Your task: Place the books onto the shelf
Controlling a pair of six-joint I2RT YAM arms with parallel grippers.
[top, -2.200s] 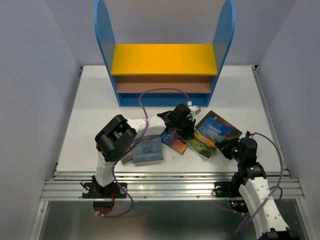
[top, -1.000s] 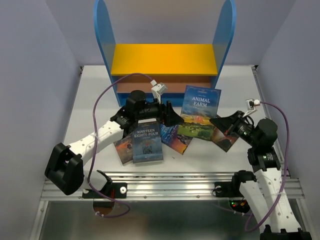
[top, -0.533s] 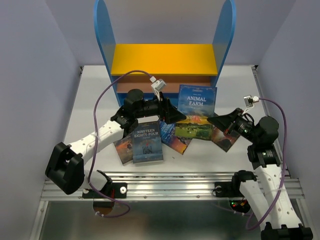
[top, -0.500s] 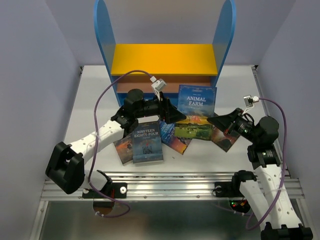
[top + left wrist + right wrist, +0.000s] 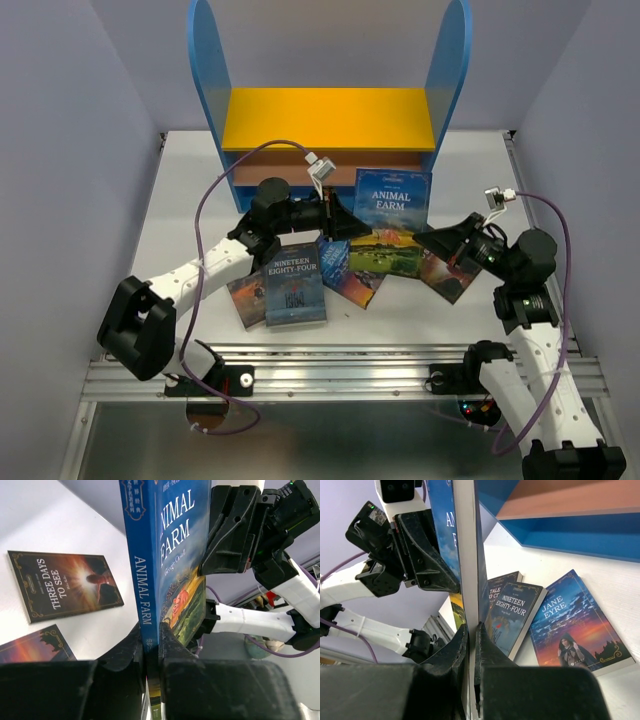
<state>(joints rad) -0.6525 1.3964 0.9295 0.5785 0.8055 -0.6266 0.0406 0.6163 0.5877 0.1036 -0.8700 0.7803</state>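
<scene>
Item 1: your left gripper, clamped on the spine of Animal Farm.
Item 2: your right gripper, clamped on the same book's page edge. The book stands upright between the two, cover facing you, just in front of the shelf.
Item 3: lying flat on the table, on the near side of the shelf: Nineteen Eighty-Four, Jane Eyre, Three Days to See.
Every book you can see is off the shelf's boards.

Animal Farm book upright at frame centre, before shelf. Left gripper at its left edge, right gripper at its right edge.
</scene>
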